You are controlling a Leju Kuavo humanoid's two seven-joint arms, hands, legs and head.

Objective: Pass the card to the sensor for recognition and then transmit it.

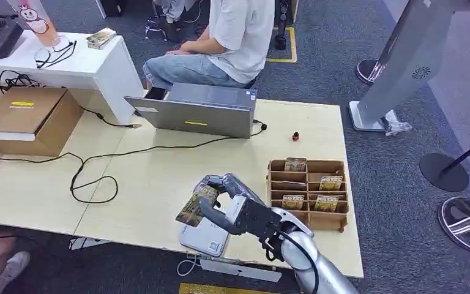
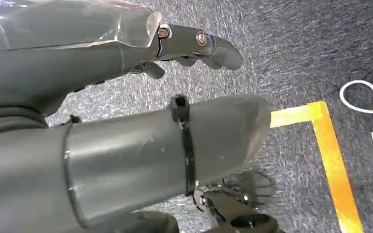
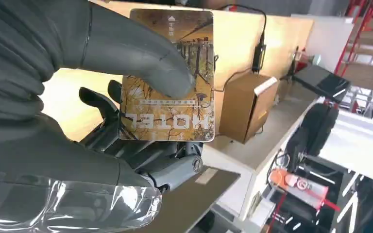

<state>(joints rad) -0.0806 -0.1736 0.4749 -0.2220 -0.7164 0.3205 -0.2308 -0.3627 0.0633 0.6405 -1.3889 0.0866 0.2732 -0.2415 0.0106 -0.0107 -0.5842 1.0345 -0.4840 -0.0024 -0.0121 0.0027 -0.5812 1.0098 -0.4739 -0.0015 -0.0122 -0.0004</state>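
A pale wooden table (image 1: 159, 184) stands on grey carpet, with a laptop (image 1: 196, 110) at its far edge and a person seated behind it. A black cable (image 1: 92, 165) loops across the tabletop, and a cardboard box (image 1: 27, 119) sits to the left. Near the right end is a wooden rack (image 1: 308, 195) with several cards standing in its compartments.

The right hand (image 1: 232, 205) reaches over the near edge of the table, holding the card (image 1: 197, 205) — a hotel key card with an autumn-tree print. In the right wrist view the thumb (image 3: 141, 58) presses flat on the card's printed face (image 3: 170, 87), the darker fingers (image 3: 107, 111) backing it from behind, so the card is pinched between them and sticks out past the fingertips. It hangs just above a white flat sensor (image 1: 205, 237) at the table's near edge.

The left hand (image 2: 126, 121) hangs over the carpet by a yellow floor line (image 2: 330, 155) — fingers open, holding nothing.
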